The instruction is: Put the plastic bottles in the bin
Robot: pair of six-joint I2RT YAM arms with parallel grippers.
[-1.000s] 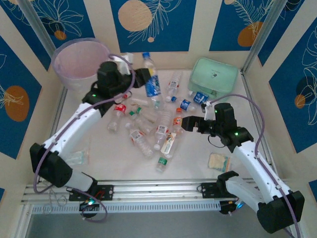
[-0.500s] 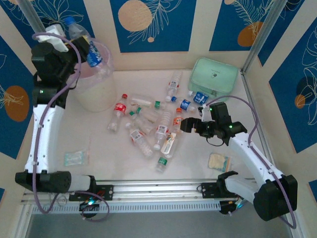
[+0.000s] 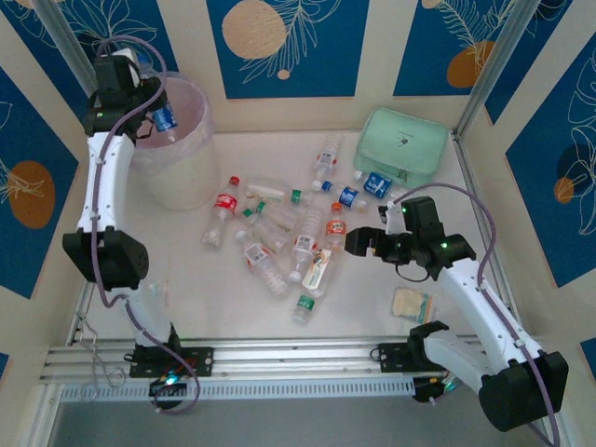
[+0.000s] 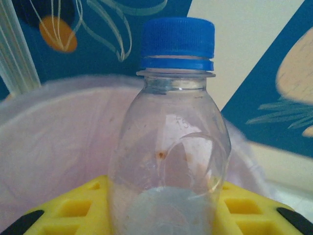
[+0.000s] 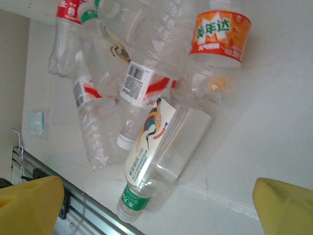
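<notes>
Left gripper (image 3: 155, 113) is up at the far-left corner of the table (image 3: 219, 289), clamped around a blue-capped bottle (image 3: 167, 121) with a blue label. The bottle hangs over the rim of the bin (image 3: 186, 182), which stands in that same corner, and it isn't let go yet. On the left wrist cam it's upright, cap on top, squeezed between the yellow fingers (image 4: 73, 210), with the bin's liner bag (image 4: 58, 142) right behind it.

The rest of the bottles (image 3: 279, 233) lie in a messy heap mid-table, crossed over each other so the lower ones are half covered. The right gripper (image 3: 357, 244) hovers at the right side of that heap with its jaws spread wide and nothing in them, just beside an orange-labelled bottle (image 3: 334, 226). A green-capped bottle (image 3: 304, 308) lies on the heap's near side.

A mint-green zip case (image 3: 402, 144) takes up the far-right corner, and a couple of blue-labelled bottles (image 3: 376, 183) lie right up against its near side. A beige packet (image 3: 411, 304) sits toward the right edge, next to the right arm. Near the left edge a small clear packet (image 3: 152, 293) is partly hidden behind the left arm.
</notes>
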